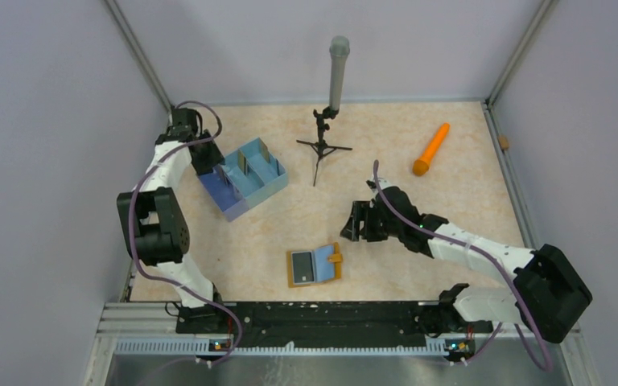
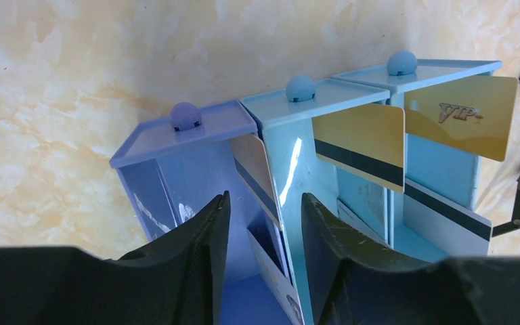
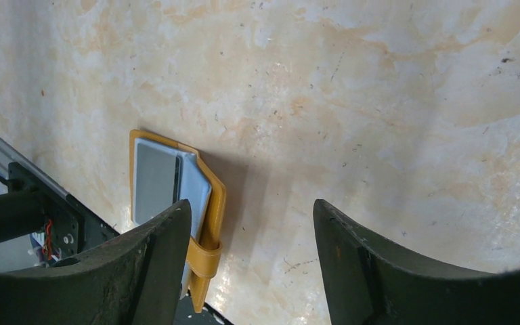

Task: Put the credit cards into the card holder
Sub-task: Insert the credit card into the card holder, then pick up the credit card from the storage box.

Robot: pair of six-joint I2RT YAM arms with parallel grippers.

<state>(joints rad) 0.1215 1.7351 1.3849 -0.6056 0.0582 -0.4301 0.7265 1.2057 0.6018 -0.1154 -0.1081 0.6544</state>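
Observation:
The mustard-orange card holder (image 1: 315,266) lies open and flat near the table's front edge, greyish-blue inside, its snap tab on the right. It also shows in the right wrist view (image 3: 169,183). Credit cards stand upright in the compartments of a blue divided tray (image 1: 253,189). In the left wrist view, one gold card has a dark stripe (image 2: 362,145) and one reads VIP (image 2: 464,115). My left gripper (image 2: 264,200) is open at the tray's darker end (image 1: 209,161), its fingers either side of an upright card (image 2: 252,169) and a divider wall. My right gripper (image 1: 354,221) is open and empty above the table, right of and beyond the holder (image 3: 250,210).
A small black tripod holding a grey cylinder (image 1: 330,112) stands at the back centre. An orange cone-shaped stick (image 1: 431,149) lies at the back right. Grey walls close in the table on three sides. The arms' base rail (image 1: 306,318) runs along the front.

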